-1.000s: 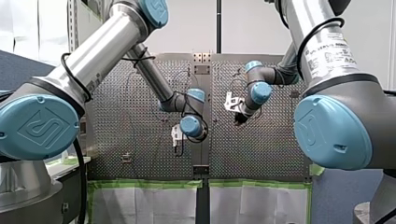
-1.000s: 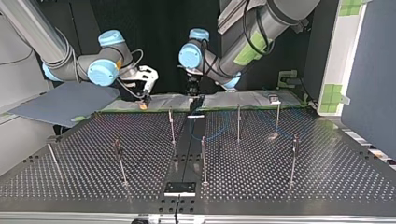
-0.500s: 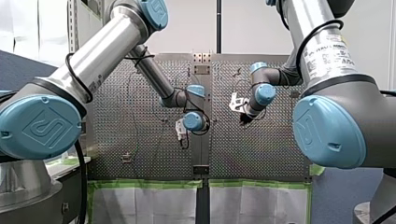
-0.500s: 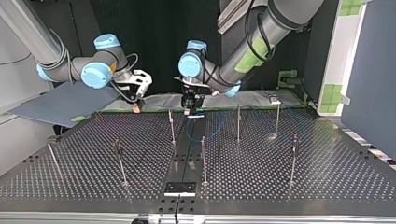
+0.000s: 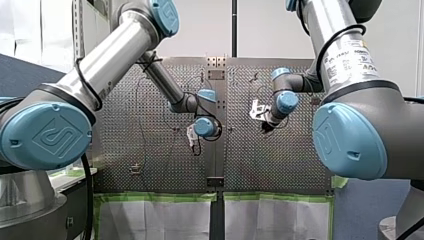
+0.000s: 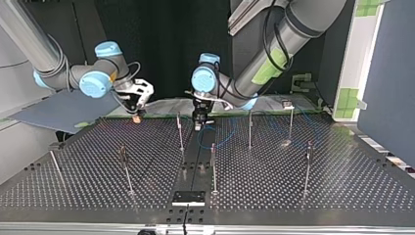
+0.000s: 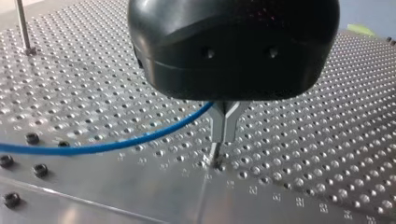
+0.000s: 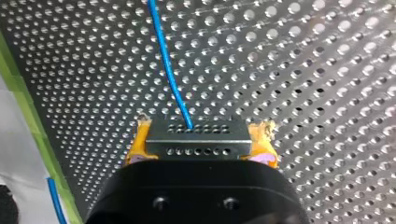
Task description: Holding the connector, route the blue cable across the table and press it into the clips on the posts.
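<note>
Pinching the grey connector [image 8: 198, 136] between yellow pads [image 8: 139, 142] is my right gripper [image 8: 199, 145]; my left gripper's [image 7: 224, 130] metal fingers [image 7: 217, 122] close on the blue cable [image 7: 140, 138]. Stamped numbers [image 7: 252, 189] nearby are unreadable.

A grey connector [image 8: 198, 143] is clamped between the yellow-padded fingers [image 8: 139, 142] of the right gripper [image 8: 200, 133]. From the connector a blue cable [image 8: 167, 70] is led away ahead of the gripper over the perforated tabletop [image 8: 303, 74]. The tabletop's edge is lined with green tape [image 8: 28, 121].
</note>
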